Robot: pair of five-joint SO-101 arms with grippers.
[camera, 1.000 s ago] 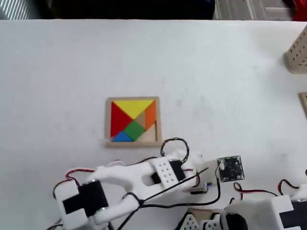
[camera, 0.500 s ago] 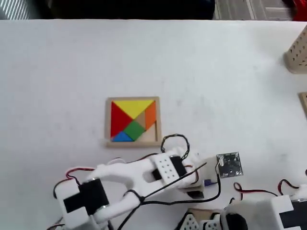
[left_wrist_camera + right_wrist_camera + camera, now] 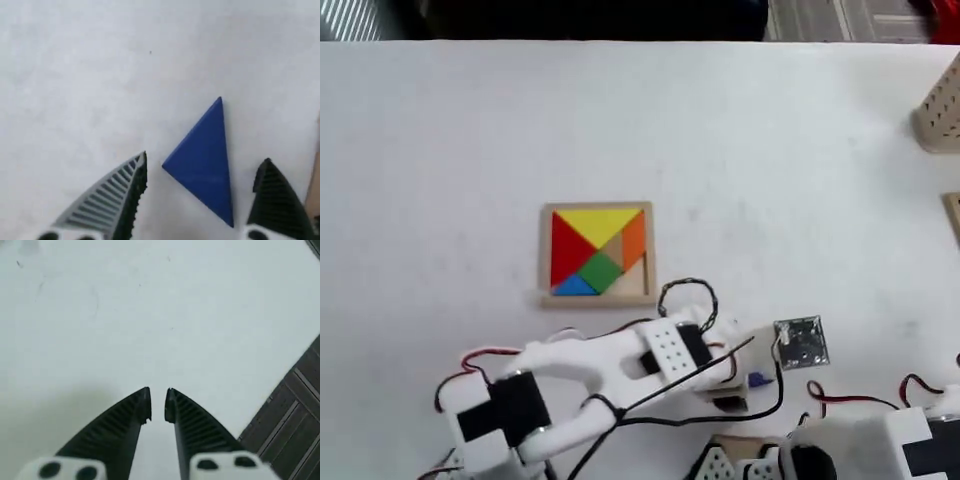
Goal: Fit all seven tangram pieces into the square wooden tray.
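Left gripper is hanging spread wide over the white table, jaws either side of a blue triangle lying flat. Right gripper is sitting all but closed, gripping nothing, with dark floor showing past the table's edge. Farther out, the tray is lying mid-table, mostly filled, and a perforated block is standing at the far right.

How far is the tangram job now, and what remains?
Done: a yellow triangle, a red triangle, a green square, a light blue triangle and an orange piece lie in the square wooden tray. In hand: the left gripper stands open around a dark blue triangle lying flat on the white table. Left: grip it and fit it in; the tray's pale patches may be gaps, I cannot tell.
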